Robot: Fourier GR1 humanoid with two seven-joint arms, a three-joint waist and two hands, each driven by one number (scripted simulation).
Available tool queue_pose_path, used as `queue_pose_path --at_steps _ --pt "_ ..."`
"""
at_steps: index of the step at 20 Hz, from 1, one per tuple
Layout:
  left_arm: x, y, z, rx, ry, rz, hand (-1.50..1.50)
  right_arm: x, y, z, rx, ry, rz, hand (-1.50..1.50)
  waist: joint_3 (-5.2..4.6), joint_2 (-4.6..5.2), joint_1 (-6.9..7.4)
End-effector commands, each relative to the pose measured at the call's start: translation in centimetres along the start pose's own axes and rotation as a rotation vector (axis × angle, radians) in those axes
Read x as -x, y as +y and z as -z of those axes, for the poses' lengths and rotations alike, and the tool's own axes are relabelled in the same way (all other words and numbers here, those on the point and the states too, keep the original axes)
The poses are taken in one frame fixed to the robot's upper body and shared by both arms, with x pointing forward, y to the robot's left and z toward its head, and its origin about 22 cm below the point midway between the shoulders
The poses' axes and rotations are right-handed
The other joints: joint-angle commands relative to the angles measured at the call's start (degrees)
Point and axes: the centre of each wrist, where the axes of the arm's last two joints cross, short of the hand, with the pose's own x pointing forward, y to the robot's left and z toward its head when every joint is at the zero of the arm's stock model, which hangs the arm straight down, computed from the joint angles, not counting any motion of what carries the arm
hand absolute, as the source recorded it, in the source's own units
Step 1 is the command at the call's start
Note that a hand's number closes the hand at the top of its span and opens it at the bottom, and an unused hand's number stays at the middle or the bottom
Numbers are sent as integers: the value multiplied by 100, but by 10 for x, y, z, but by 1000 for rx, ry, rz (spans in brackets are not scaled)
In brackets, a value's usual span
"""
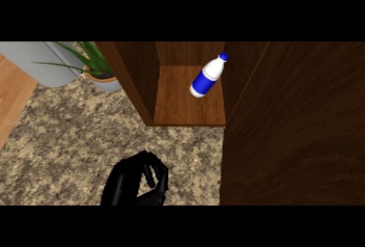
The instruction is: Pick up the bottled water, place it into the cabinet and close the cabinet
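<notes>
1. While the cabinet door (292,125) stands open, the bottled water (207,77) already rests on the cabinet shelf (187,103), leaning toward the right wall.
2. Risk: a hard door swing may jolt and topple it.
3. Bottle: white, blue label, blue cap.
4. Left hand (137,181): fingers relaxed, holding nothing, low over the carpet.
5. Right hand: not visible.

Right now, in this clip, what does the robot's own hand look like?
Only one hand shows, at the lower edge of the head view. It is glossy black all over, with slim, segmented fingers and a thumb, and faint highlights along their edges. No cables, markings or sleeve are visible on it, and the grey forearm is out of view. Which side it belongs to cannot be told.
</notes>
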Motion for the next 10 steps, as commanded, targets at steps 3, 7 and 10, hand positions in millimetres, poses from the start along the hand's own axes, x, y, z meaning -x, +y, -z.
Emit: queue_pose_path --at_steps 3,7,10 --pt "-20 36 -28 1 9 52 150 -38 36 16 -247 39 -110 150 -6 -10 -2" --pt "-40 66 -30 -23 -10 73 150 -45 42 19 -346 36 -99 150 -14 -18 -57" --pt "-52 78 -30 -22 -37 61 150 -44 57 22 -335 -45 -90 150 -21 -27 -94"
